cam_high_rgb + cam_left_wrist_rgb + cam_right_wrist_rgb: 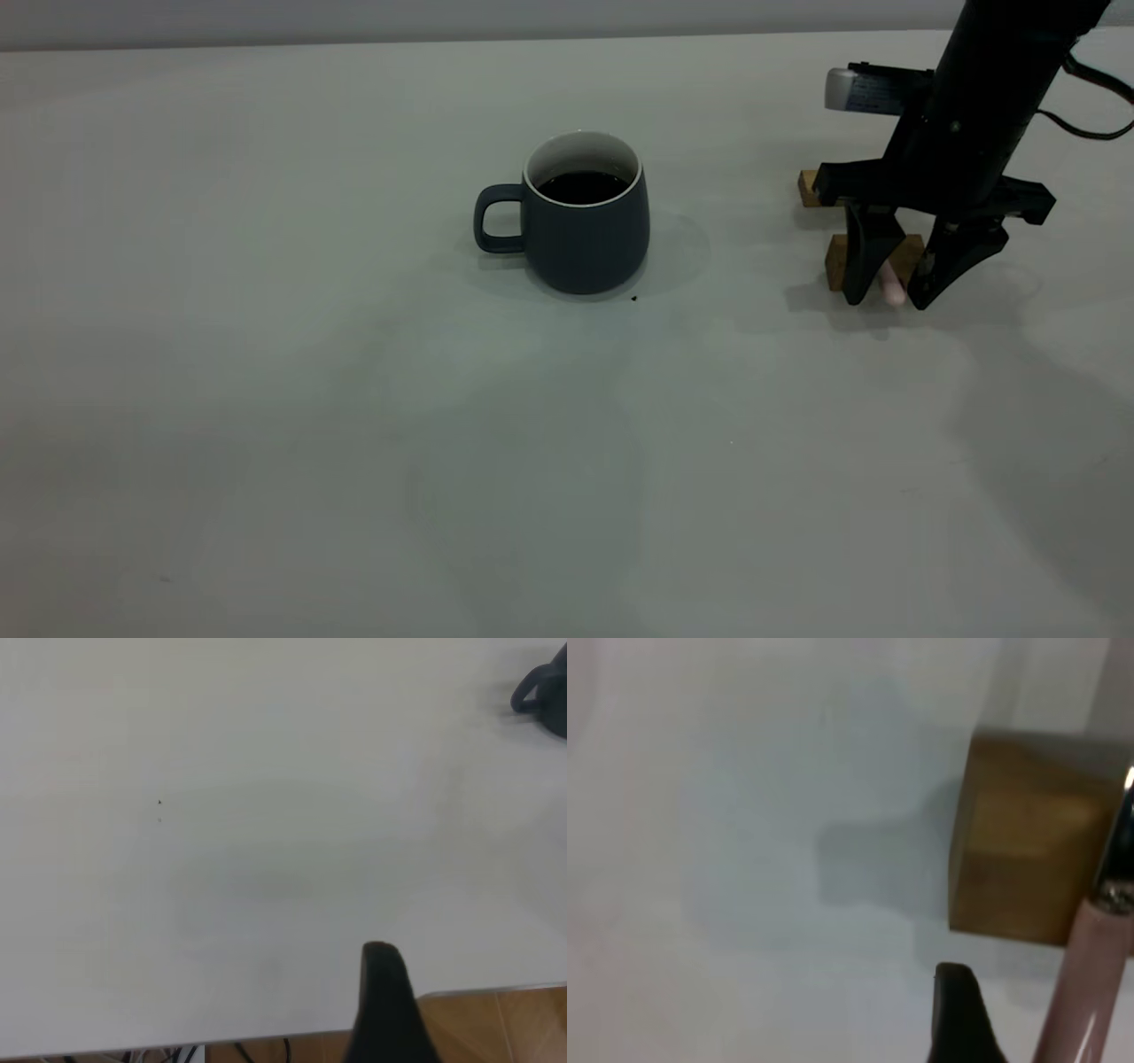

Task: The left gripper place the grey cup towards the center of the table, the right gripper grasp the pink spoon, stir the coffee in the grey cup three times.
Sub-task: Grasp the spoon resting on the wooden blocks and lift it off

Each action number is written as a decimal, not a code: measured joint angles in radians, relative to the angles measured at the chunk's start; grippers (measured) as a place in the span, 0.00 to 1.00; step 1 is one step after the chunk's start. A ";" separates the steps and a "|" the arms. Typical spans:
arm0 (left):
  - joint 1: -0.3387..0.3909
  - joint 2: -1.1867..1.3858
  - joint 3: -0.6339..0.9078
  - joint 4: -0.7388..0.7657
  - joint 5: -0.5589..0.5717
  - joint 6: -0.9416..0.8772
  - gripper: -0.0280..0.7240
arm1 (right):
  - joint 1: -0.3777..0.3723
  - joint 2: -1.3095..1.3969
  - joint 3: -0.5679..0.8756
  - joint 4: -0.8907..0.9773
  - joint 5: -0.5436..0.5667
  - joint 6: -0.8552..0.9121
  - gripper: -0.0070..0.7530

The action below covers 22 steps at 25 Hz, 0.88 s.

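Note:
The grey cup [585, 239] stands upright near the middle of the table [354, 399], handle pointing left, with dark coffee [582, 186] inside. At the right, my right gripper [889, 301] is lowered over the pink spoon [892, 285]. It is open, one finger on each side of the pink handle. In the right wrist view the handle [1090, 992] runs beside one finger [957, 1019]. My left gripper [478, 1010] is out of the exterior view. It hovers at the table's near edge, open and empty, with only one finger [383, 1001] showing. The cup [545, 695] is far from it.
Two tan wooden blocks [837, 261] [808, 188] support the spoon at the right, and the nearer block [1028, 842] fills part of the right wrist view. A tiny dark speck [634, 299] lies by the cup's base. Wooden floor [496, 1028] shows beyond the table edge.

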 joint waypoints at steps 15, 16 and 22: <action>0.000 0.000 0.000 0.000 0.000 0.000 0.79 | 0.000 0.000 -0.002 -0.033 0.038 0.019 0.17; 0.000 0.000 0.000 -0.001 0.000 0.000 0.79 | 0.000 -0.009 -0.002 -0.040 0.045 0.025 0.17; 0.000 0.000 0.000 -0.001 0.000 0.000 0.79 | 0.000 -0.129 -0.002 -0.056 0.112 0.046 0.17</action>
